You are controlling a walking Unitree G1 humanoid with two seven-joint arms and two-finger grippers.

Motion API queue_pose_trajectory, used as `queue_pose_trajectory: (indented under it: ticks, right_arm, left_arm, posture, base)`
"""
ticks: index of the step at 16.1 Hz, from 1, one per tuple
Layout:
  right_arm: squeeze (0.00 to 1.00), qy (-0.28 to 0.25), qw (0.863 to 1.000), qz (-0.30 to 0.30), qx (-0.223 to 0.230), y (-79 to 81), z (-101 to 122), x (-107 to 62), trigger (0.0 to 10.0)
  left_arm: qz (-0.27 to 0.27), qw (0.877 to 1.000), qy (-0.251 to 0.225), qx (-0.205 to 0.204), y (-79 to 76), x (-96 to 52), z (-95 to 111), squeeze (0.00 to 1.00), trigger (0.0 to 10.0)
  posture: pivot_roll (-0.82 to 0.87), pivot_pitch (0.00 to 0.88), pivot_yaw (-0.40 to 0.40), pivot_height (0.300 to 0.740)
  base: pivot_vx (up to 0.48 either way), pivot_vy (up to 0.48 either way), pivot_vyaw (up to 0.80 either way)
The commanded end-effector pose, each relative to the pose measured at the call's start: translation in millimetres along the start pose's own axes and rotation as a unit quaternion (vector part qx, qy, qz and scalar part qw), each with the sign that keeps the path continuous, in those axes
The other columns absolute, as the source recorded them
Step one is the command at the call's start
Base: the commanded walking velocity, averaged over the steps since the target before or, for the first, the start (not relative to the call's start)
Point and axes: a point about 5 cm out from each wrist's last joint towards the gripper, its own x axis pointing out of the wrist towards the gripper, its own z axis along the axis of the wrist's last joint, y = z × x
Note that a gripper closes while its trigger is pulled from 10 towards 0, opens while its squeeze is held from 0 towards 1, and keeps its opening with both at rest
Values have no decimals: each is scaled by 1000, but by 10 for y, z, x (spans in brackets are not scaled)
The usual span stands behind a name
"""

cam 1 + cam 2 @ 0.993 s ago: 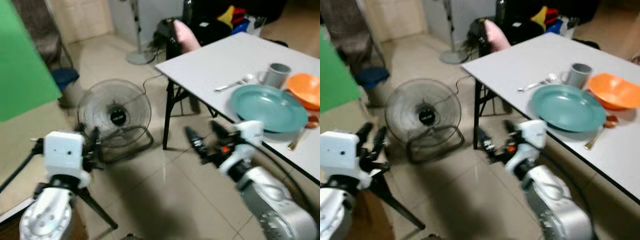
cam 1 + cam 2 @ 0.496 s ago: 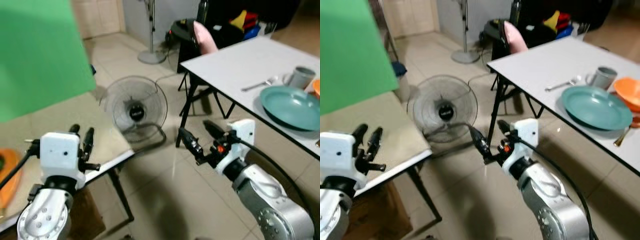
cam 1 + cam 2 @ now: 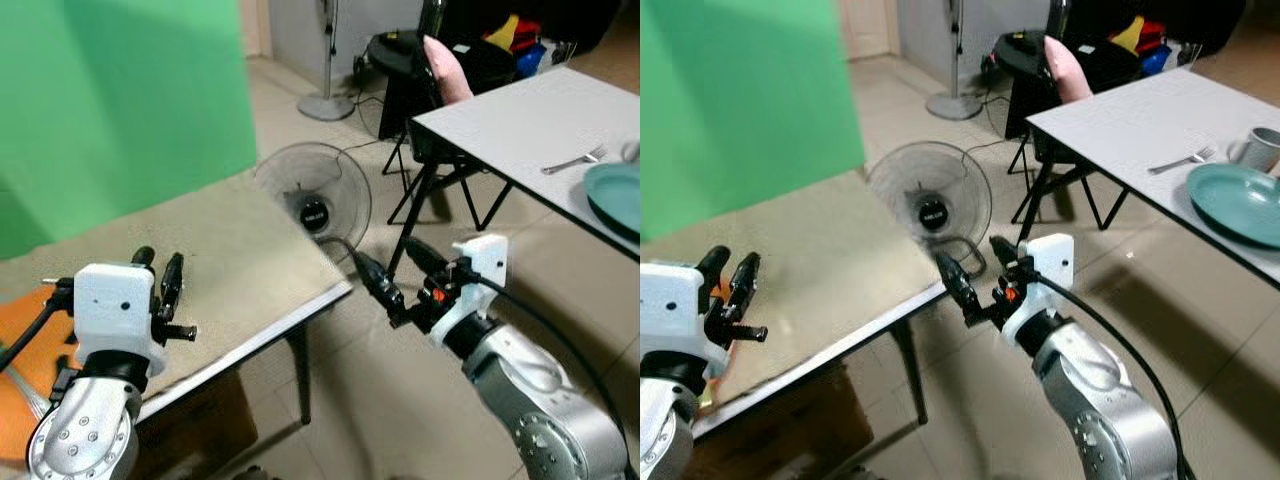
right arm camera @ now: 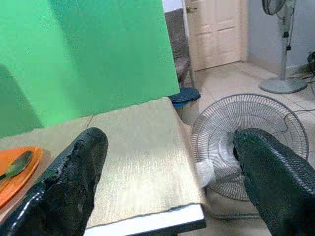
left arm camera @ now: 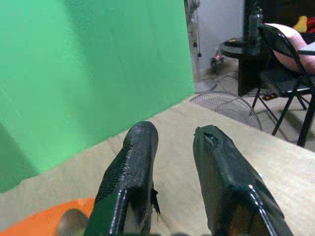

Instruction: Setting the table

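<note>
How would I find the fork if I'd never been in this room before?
Look for the white table on the robot's right side, past the round floor fan. Near the table's edge lies a big teal plate, with a grey cup close by. The fork is the thin, shiny silver thing lying flat just beside the plate.

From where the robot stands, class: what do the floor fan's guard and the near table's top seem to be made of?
Floor fan guard: thin metal wire, seemingly, since you see through its fine radial spokes.
Near table top: beige, matte, faintly woven-looking surface, perhaps cloth or laminate; its pale edge suggests a board.
</note>
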Motion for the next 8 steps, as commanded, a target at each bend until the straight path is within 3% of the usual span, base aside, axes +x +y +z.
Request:
queue_pose_trajectory:
  ticks: [1,8]
  right_arm:
    - [1000,8,1000,-10,-4,-54,-5,-29,10000]
    - [1000,16,1000,6,-12,-40,-14,-9,10000]
  left_arm:
    - [-8,1000,0,-3,-40,1,12,0,10000]
    - [-7,1000,1,-2,-39,-23,12,0,10000]
  posture:
    - [-10,40,28,740]
    - [2,34,18,740]
  base:
    - [0,371,0]
    - [0,374,0]
